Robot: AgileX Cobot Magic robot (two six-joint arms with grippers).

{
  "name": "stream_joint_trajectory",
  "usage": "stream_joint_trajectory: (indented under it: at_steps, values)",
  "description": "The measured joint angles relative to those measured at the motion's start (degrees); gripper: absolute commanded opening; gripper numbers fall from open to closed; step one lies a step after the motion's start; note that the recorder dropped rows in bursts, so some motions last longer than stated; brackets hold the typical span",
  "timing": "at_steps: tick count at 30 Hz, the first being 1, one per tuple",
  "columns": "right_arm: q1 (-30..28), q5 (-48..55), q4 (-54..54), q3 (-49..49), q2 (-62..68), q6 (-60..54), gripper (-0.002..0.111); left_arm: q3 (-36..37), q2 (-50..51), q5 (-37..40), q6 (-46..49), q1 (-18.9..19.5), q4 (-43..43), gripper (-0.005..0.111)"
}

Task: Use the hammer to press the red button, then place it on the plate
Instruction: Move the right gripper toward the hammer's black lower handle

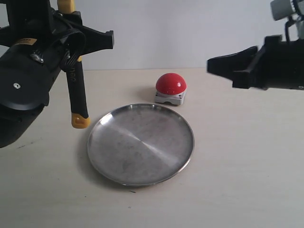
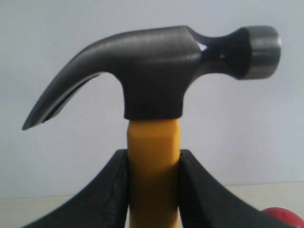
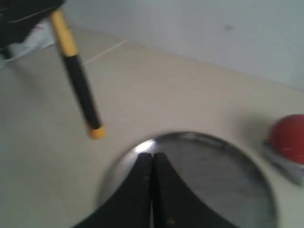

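Now, left pincer (image 2: 153, 190): is clamping both fingers on the yellow neck of the hammer (image 2: 156, 80), right under its dark head.
Hammer pose: is hanging head up and handle down over the left side of the desk (image 1: 247, 156). Its yellow end is floating just off the plate's left rim, seemingly clear of the desk top.
Why held so: gripping close to the head is probably keeping the heavy end from swinging. The free handle end is pointing down, so that end looks readiest for the right pincer to take.
Right pincer (image 3: 152, 159): is keeping its fingers pressed together on nothing, moving over the right side of the desk with its tips pointing toward the middle, likely coming to take the hammer's handle.
Button (image 1: 171, 83): is sitting on its pale base toward the far edge, about midway along, just beyond the plate's far rim and well apart from the hammer.
Plate (image 1: 142, 142): is lying flat in the middle of the desk, nearer the front edge than the button, and is holding nothing.
Step in hand: is looking like the handover to the right pincer, with the plate waiting for the hammer afterwards.
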Motion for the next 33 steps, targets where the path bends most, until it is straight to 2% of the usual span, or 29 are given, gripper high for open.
stream_joint_trajectory:
  at_steps: [3, 8, 12, 13, 14, 16, 20, 24, 33]
  values:
    - [0.0, -10.2, -3.5, -2.5, 6.9, 0.2, 0.002, 0.0, 0.0, 0.0, 0.0, 0.0, 0.0, 0.0]
    - [0.0, -18.2, -2.5, -3.2, 16.2, -8.7, 0.018, 0.0, 0.0, 0.0, 0.0, 0.0, 0.0, 0.0]
    - [1.0, -18.5, 3.2, -3.3, 21.1, -14.1, 0.04, 0.0, 0.0, 0.0, 0.0, 0.0, 0.1, 0.0]
    - [1.8, -18.5, 4.8, -3.4, 22.1, -15.7, 0.051, 0.0, 0.0, 0.0, 0.0, 0.0, 0.1, 0.0]
    - [4.2, -18.5, 7.4, -3.4, 23.8, -19.2, 0.062, 0.0, 0.0, 0.0, 0.0, 0.0, 0.2, 0.0]
    - [9.1, -18.6, 12.4, -3.4, 25.3, -26.0, 0.07, 0.0, 0.0, 0.0, 0.0, 0.0, 0.5, 0.0]
    - [18.1, -18.9, 24.6, -4.0, 27.0, -37.6, 0.07, 0.0, 0.0, 0.0, -3.4, 0.0, 0.5, 0.0]
    - [24.9, -19.1, 30.4, -8.7, 29.3, -40.6, 0.07, 0.0, 0.0, 0.1, -4.9, 0.0, 0.1, 0.0]
    - [26.7, -17.9, 33.2, -16.9, 36.1, -33.5, 0.07, 0.0, 0.0, 1.2, -5.7, 0.0, -0.1, 0.0]
